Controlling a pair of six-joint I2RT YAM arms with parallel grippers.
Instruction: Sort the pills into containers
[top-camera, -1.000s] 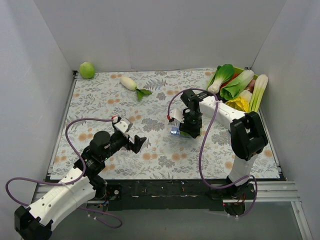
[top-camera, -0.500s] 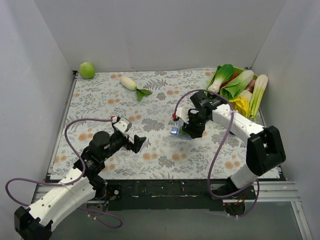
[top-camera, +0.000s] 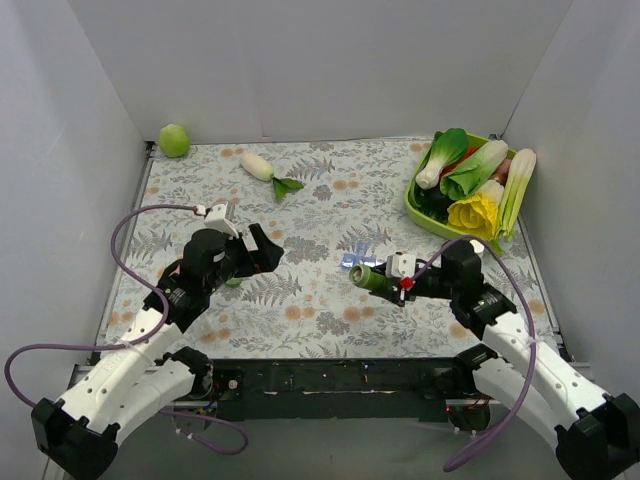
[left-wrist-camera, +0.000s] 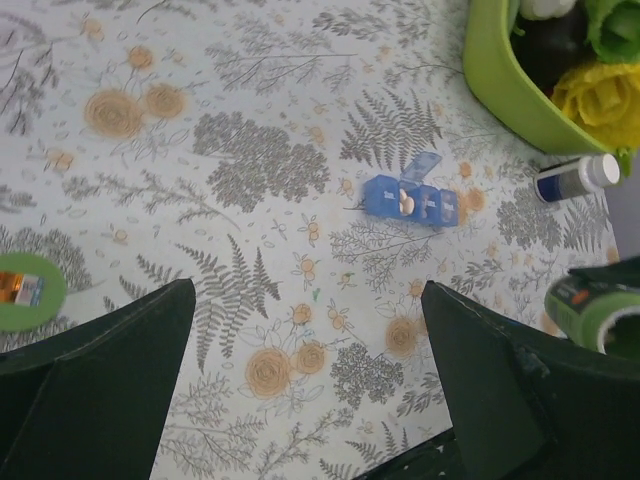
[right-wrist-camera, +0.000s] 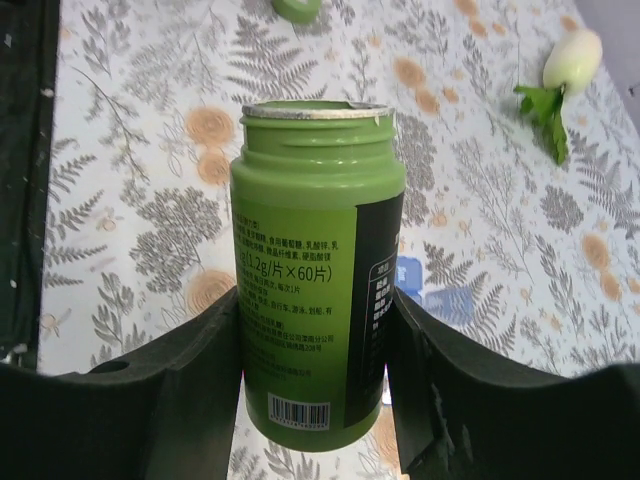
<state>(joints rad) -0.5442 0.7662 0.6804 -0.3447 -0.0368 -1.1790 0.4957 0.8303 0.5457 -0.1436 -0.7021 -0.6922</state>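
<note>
One uncapped green bottle (right-wrist-camera: 310, 200), clamped in my right gripper (top-camera: 403, 284), lies nearly flat just beside the containers (left-wrist-camera: 408, 199); I reckon pills could spill onto the cloth (top-camera: 300, 200). My left gripper (left-wrist-camera: 308, 292) gapes empty.

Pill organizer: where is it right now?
Top view: the blue pill organizer sits near the middle of the cloth, just beyond the green bottle held in the jaws of the right gripper.

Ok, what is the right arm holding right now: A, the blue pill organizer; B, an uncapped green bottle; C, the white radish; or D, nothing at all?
B: the right wrist view shows the green bottle, rim bare, clamped between the jaws of the right gripper.
</note>
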